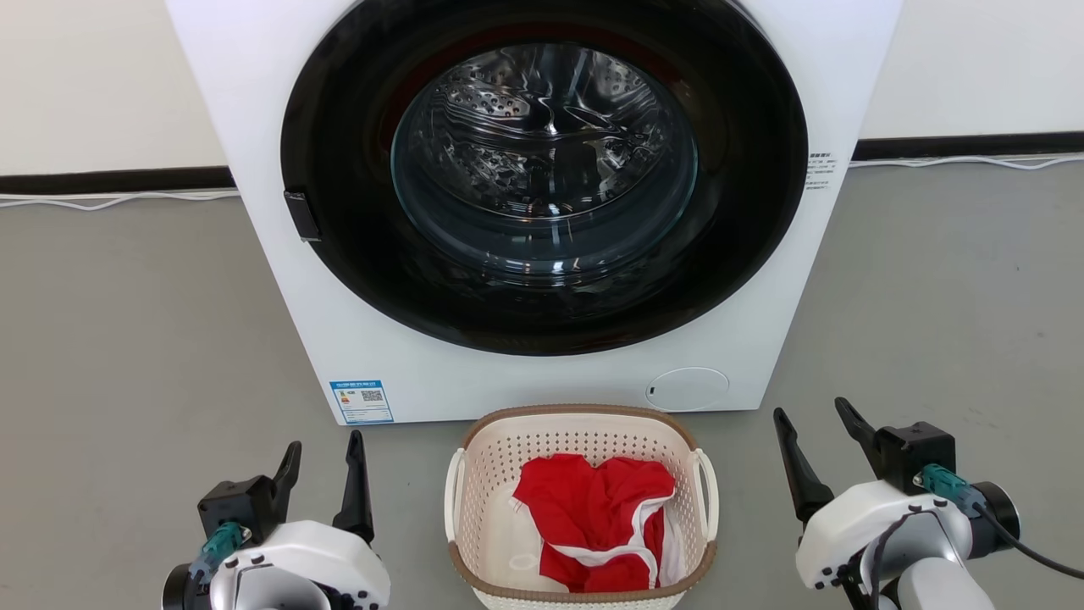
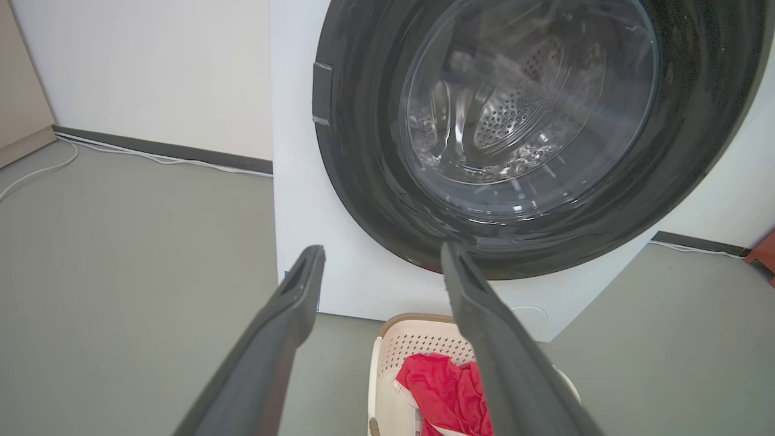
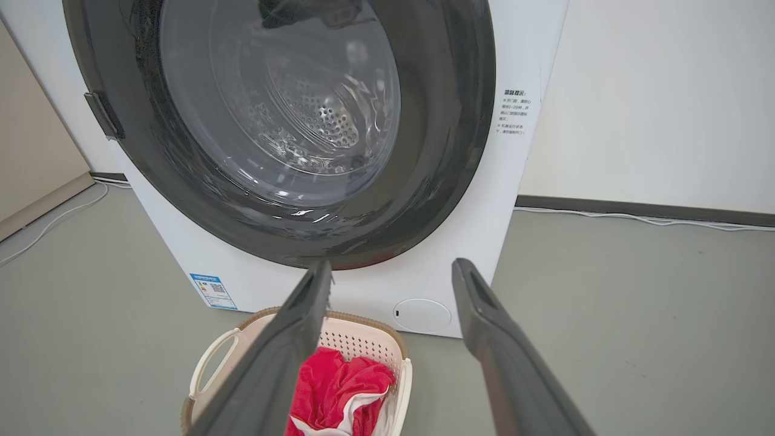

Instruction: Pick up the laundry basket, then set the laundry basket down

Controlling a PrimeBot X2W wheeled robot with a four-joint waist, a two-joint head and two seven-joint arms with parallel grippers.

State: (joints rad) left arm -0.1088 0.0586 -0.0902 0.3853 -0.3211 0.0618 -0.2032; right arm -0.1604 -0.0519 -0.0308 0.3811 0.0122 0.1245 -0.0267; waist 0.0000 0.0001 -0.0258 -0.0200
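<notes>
While the left gripper (image 1: 324,440) and right gripper (image 1: 809,408) gape beside the laundry basket (image 1: 487,508), a lopsided lift could spill its red garment (image 1: 593,508).

The floor (image 1: 127,339) is grey, smooth and matte, with a few small dark specks on the right side. A white front-loading washing machine (image 1: 381,373) stands directly on it, its back toward the wall. The laundry basket (image 1: 584,440) rests upright on the floor just in front of the machine's lower panel, centred below the door; whether the two touch cannot be judged. A white cable (image 1: 110,201) lies loose along the dark skirting (image 1: 85,180) left of the machine, and a second cable (image 1: 974,159) runs likewise on the right.
</notes>
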